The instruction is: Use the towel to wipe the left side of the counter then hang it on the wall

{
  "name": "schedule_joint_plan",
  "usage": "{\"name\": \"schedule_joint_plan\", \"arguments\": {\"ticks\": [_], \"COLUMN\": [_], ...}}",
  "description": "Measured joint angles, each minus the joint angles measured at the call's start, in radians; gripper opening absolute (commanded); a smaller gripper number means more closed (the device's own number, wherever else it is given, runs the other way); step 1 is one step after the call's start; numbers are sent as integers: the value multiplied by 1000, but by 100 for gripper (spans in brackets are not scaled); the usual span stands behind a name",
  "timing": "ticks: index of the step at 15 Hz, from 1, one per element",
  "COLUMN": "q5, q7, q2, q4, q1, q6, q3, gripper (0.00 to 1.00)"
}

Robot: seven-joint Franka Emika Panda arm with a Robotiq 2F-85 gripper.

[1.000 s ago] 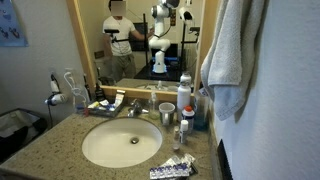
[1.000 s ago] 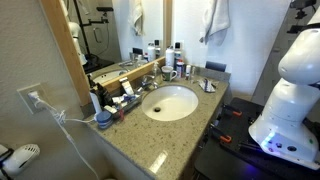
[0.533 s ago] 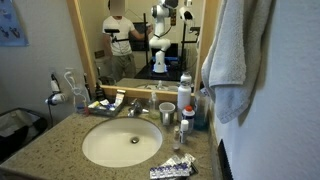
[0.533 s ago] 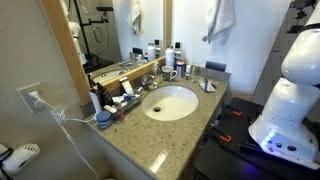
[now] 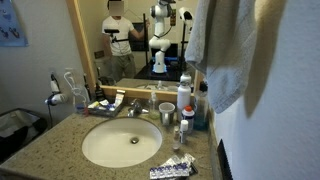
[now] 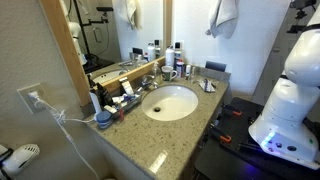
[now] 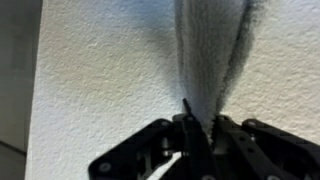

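The light grey towel (image 5: pixel 232 50) hangs against the white bumpy wall (image 5: pixel 285 130) at the right of the speckled counter (image 5: pixel 40 150). In an exterior view the towel (image 6: pixel 222 14) is bunched high at the frame's top, above the counter's far end (image 6: pixel 150 140). In the wrist view my gripper (image 7: pixel 203 121) is shut on a narrow fold of the towel (image 7: pixel 213 50), which stretches away from the jaws along the wall (image 7: pixel 100 60). The gripper itself does not show in the exterior views. Only the arm's base (image 6: pixel 290 95) and white links do.
An oval white basin (image 5: pixel 122 142) sits in the counter. Bottles (image 5: pixel 184 98), a cup (image 5: pixel 166 112) and a toothpaste tube (image 5: pixel 172 168) stand around it. A wood-framed mirror (image 5: pixel 130 40) is behind the counter. A hair dryer (image 6: pixel 22 155) and its cord hang by the outlet.
The jaws have closed on the towel. The towel has been pulled up and bunched, and it swings out from the wall toward the mirror.
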Motion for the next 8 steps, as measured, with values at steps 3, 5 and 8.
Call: {"name": "schedule_joint_plan", "arguments": {"ticks": [3, 5, 8], "q5": [-1, 49, 151], "q7": [-34, -114, -219], "q2": [-26, -36, -49], "q4": [6, 6, 6], "q1": [33, 56, 92], "q6": [-59, -65, -65], "q3": [24, 38, 59], "gripper": [3, 3, 3]}}
